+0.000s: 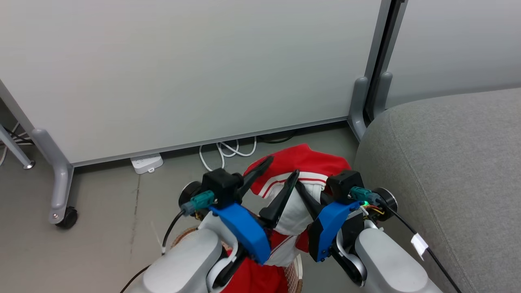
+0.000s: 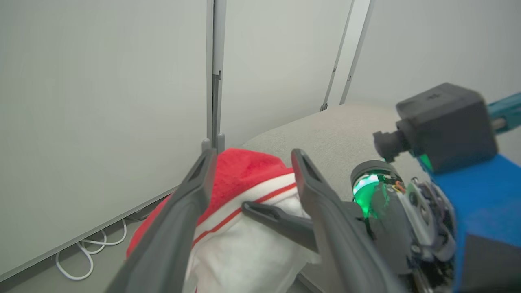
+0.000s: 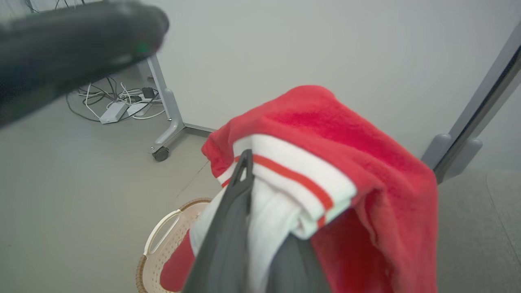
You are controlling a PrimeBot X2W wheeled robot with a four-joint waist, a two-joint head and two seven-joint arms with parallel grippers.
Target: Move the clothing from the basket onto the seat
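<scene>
Hanging from the clenched right fingers [image 1: 308,200], the soft red and white clothing [image 1: 303,160] droops lengthwise down toward the perforated basket [image 3: 167,252]. The left fingers [image 1: 260,169] stand released, spread on both sides of the fold. The grey fabric seat [image 1: 447,162] lies to the right, nearer the right arm.

To our right the seat [image 1: 447,171] offers open room above its cushion; ahead the white partition [image 1: 183,73] blocks us, its grey post [image 1: 360,101] standing just beside the seat's rounded edge.
</scene>
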